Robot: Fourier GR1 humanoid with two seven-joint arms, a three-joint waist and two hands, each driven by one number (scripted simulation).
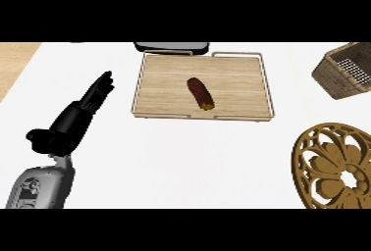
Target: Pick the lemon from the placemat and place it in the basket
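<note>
Fingers (103, 83) of left hand (87, 105) straight, stretched toward upper right of frame, holding nothing, just left of wooden tray (167, 73). Right hand out of view.

No lemon visible. No lemon on gold openwork placemat (322, 162) at lower right. Tray at upper centre carries only dark reddish-brown elongated item (200, 93), greenish tip, looks like sausage or sweet potato.

Wicker basket (344, 73) at upper right, woven, rough, square-walled.

Judgement: pick not yet begun; next move calls for locating target, then curling fingers round it.

White desk (188, 162) smooth, matte.
</note>
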